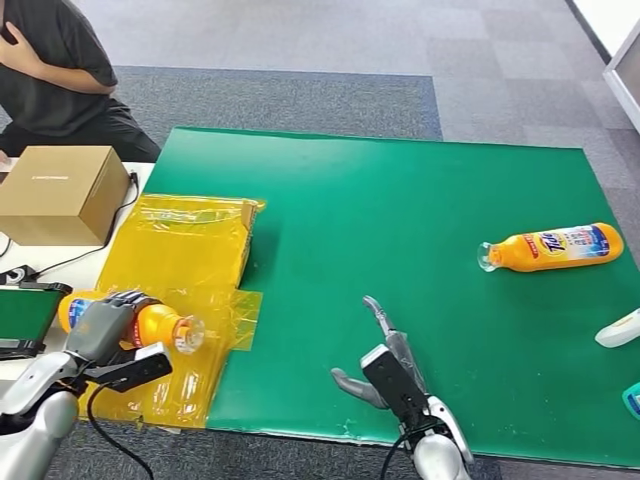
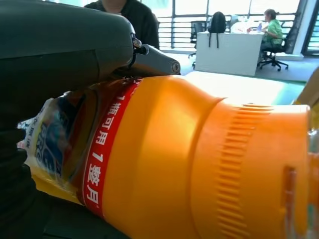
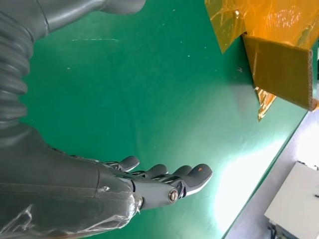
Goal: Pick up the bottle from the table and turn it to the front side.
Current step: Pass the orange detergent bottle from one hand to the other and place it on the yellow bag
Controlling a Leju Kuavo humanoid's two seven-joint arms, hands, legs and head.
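The robot's left hand (image 1: 106, 328) wraps its fingers around an orange bottle (image 1: 155, 324), gripping it at the labelled body. The bottle lies sideways over crinkled yellow plastic film (image 1: 185, 260) at the left end of the green table mat (image 1: 392, 220), its clear cap pointing toward the mat's middle. The right hand (image 1: 385, 365) is empty, fingers straight and spread, thumb out to the side, over the mat's near edge. A second orange bottle (image 1: 555, 247) lies on its side well apart, far right.
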